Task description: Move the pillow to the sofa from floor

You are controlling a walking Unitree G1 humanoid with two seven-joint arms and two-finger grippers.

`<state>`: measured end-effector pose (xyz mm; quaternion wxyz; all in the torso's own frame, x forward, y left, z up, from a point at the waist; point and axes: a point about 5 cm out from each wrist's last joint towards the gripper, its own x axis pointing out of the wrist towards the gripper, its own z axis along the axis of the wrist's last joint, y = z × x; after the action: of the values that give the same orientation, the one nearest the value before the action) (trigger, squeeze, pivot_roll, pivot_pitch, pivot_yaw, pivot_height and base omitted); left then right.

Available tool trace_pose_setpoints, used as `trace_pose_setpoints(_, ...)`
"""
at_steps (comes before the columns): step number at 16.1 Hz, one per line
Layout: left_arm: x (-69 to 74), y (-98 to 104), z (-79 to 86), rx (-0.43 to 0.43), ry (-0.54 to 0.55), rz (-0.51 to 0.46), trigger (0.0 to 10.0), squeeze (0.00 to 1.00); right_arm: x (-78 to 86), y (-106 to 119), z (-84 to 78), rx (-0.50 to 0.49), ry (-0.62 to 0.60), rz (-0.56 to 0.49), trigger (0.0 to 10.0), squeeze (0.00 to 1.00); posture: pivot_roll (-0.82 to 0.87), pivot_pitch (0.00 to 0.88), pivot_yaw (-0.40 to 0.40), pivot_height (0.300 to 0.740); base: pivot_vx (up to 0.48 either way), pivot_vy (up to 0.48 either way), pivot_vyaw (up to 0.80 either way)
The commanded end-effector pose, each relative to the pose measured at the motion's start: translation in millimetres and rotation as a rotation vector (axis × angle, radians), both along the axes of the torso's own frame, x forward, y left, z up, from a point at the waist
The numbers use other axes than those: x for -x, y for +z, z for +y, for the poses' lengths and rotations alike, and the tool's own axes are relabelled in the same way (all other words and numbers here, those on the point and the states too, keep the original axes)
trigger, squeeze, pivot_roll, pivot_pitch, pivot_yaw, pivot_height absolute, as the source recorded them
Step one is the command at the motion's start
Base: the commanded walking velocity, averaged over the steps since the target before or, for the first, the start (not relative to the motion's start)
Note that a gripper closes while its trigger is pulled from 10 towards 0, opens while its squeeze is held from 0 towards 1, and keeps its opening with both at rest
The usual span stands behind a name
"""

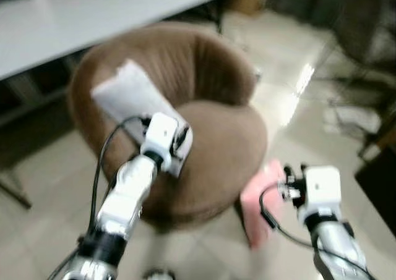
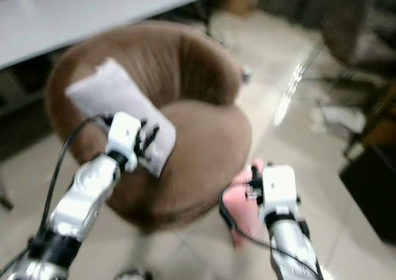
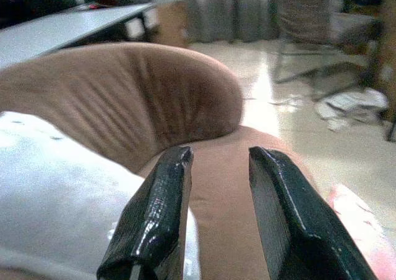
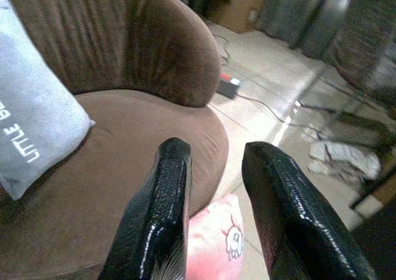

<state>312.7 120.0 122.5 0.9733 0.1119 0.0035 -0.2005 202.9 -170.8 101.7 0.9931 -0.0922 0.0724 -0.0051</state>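
- Our left gripper (image 3: 213,212) reaches out over the brown sofa (image 1: 216,144), fingers parted and holding nothing, just beside the grey pillow (image 1: 133,94) that lies on the seat.
- Our right gripper (image 4: 213,212) hangs above the pink pillow (image 1: 260,206), fingers apart and empty.
- The pink pillow leans on the floor (image 1: 297,94) against the sofa's front.

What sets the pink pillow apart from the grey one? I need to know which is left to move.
The pink pillow lies on the floor against the brown sofa chair; the grey pillow sits on the chair's seat, leaning on its backrest. The pink one bears a small cartoon print, the grey one white lettering. The right tool hovers above the pink pillow, the left tool beside the grey. Both look soft.
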Motion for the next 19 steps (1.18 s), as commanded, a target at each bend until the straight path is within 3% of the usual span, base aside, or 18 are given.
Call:
trace_pose_setpoints(1,0.3,-6.6,5.8,-0.031,0.023,0.024,10.0,0.0,0.0,0.7,0.8,-0.005,-0.002,-0.001,10.0,0.0,-0.06,0.071,-0.002,0.74,0.0,-0.48,0.8)
trace_pose_setpoints(8,-1.4,-5.8,3.9,-0.048,0.018,0.013,10.0,0.0,1.4,-3.0,0.6,-0.011,-0.011,0.008,10.0,0.0,-0.06,0.066,0.003,0.74,0.0,-0.48,0.8)
trace_pose_setpoints(14,-1.6,-5.2,1.8,-0.039,0.012,0.014,10.0,0.0,2.6,-4.4,-0.7,-0.003,-0.012,0.008,10.0,0.0,-0.06,0.055,0.009,0.74,0.0,-0.48,0.0)
trace_pose_setpoints(19,0.5,-1.5,2.0,0.0,0.005,-0.016,10.0,0.0,0.6,-4.9,4.4,0.017,0.034,0.01,10.0,0.0,-0.06,0.045,0.009,0.74,0.0,-0.48,0.8)
